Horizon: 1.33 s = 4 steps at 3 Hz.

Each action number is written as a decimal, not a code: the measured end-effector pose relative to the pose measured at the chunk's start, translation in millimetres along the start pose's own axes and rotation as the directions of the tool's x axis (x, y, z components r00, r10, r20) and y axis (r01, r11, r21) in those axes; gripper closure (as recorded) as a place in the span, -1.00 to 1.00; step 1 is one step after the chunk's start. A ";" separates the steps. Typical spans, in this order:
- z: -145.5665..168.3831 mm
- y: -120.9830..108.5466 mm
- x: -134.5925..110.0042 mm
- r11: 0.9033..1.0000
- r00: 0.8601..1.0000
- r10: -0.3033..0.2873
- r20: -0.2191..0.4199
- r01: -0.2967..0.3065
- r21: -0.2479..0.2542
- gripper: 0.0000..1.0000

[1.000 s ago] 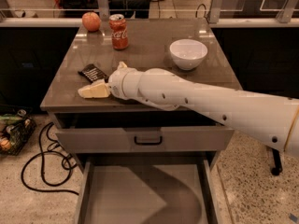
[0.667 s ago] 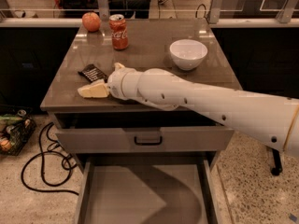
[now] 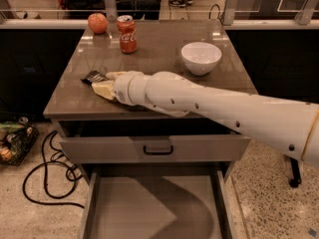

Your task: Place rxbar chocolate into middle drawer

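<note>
Tabletop (image 3: 164,39): gripper (image 3: 107,82) just beside rxbar chocolate (image 3: 93,77)

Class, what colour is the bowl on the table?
The bowl is white, best in the camera view. The tool is over the table by the black bar.

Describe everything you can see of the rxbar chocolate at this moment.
The rxbar chocolate is a small, flat bar in a black wrapper with faint white lettering. It lies flat on the brown tabletop, towards the left front. Only its left end shows, because the gripper sits right against it and hides the rest. Whether it is gripped cannot be told. It is not in the open middle drawer below.
</note>
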State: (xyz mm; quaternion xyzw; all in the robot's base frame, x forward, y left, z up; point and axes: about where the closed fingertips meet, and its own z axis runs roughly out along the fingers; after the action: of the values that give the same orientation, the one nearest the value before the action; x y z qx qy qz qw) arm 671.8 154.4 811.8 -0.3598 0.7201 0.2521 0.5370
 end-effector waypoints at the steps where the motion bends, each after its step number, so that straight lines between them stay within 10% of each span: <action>1: 0.0 0.1 -0.2 1.000 1.000 0.000 0.000 0.000 0.000 1.00; 4: 1.5 0.9 -1.6 1.000 1.000 0.001 0.001 -0.001 -0.014 1.00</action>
State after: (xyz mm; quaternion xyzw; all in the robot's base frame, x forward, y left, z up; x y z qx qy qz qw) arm 672.3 156.5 812.9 -0.3632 0.7181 0.2577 0.5348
